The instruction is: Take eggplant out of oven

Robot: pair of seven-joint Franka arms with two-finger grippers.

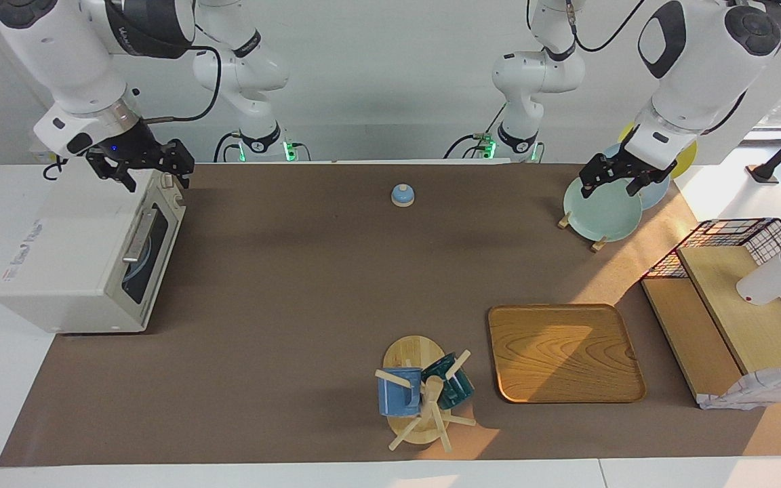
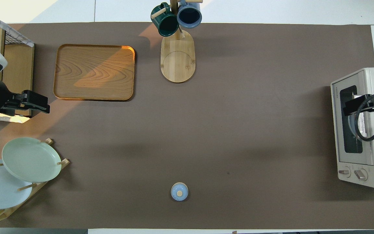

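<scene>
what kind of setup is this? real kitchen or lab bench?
Likely a lab bench staged as a kitchen: two Franka arms at a table under a brown mat, with a closed toaster oven, plates in a wooden rack and a mug tree. No sink or counters show.

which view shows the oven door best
The facing view: it shows the oven at an angle, with its closed door, handle and dark glass plainly seen under the right gripper. The overhead view shows the door steeply from above, partly crossed by the gripper and its cable.
</scene>
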